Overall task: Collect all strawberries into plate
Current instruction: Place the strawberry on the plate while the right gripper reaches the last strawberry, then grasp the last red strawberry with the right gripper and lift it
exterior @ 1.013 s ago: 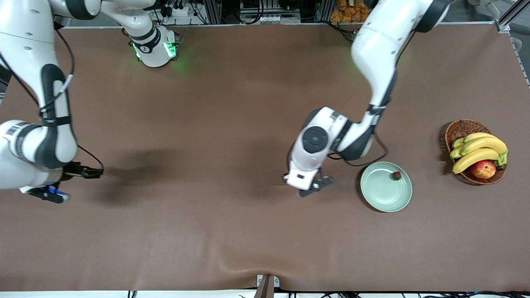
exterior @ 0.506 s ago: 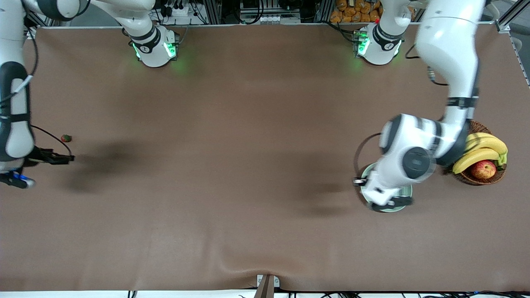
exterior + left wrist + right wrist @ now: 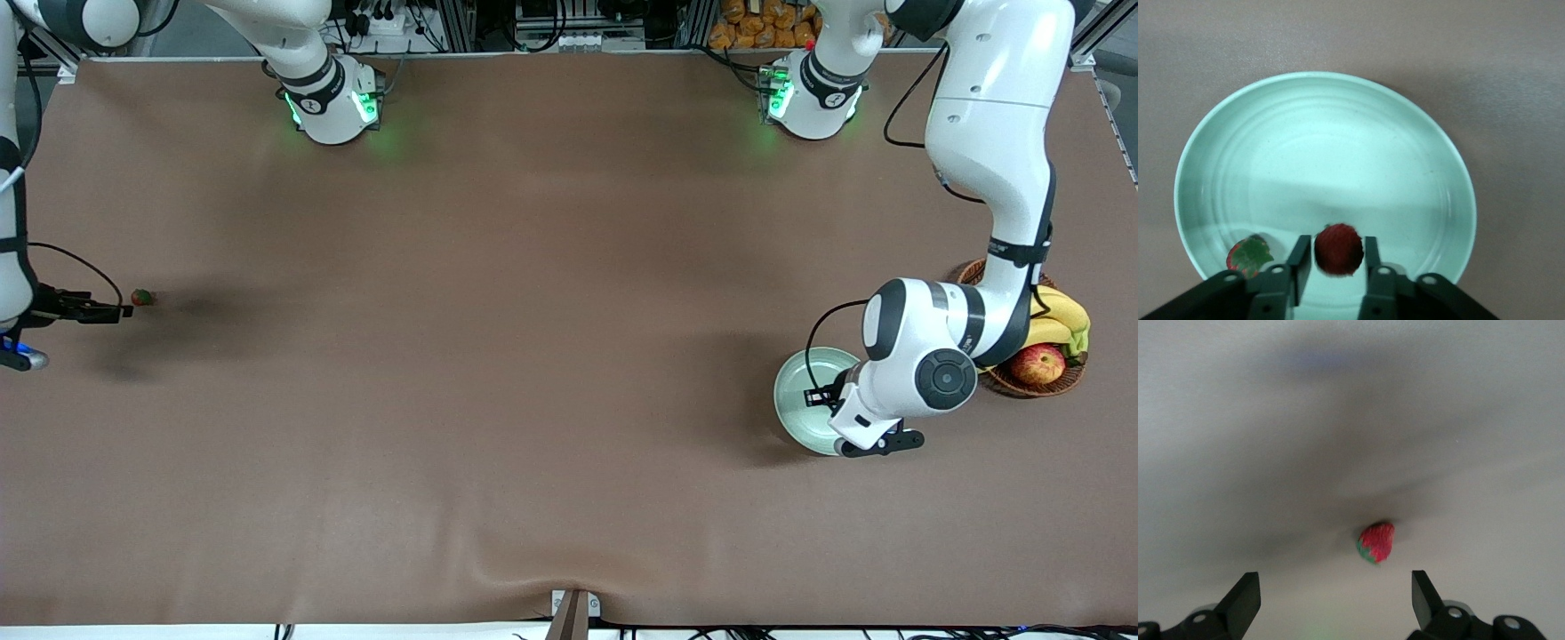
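The pale green plate [image 3: 800,391] lies near the left arm's end of the table. My left gripper [image 3: 1337,259] hangs over the plate [image 3: 1325,133], opening to let go of a red strawberry [image 3: 1337,248]. A second strawberry [image 3: 1249,256] with a green top lies in the plate by its rim. The left hand hides both berries in the front view. A third strawberry [image 3: 140,297] lies on the table at the right arm's end. My right gripper [image 3: 1336,590] is open and empty, low over the table just short of that strawberry [image 3: 1376,543].
A brown wicker basket [image 3: 985,274] with bananas [image 3: 1058,313] and a red-yellow apple [image 3: 1037,363] stands beside the plate at the left arm's end, partly under the left arm. The brown table cover [image 3: 533,356] spans the middle.
My left arm swung from the table's middle to over the plate, toward the basket. My right arm drew back toward its end of the table, uncovering the third strawberry.
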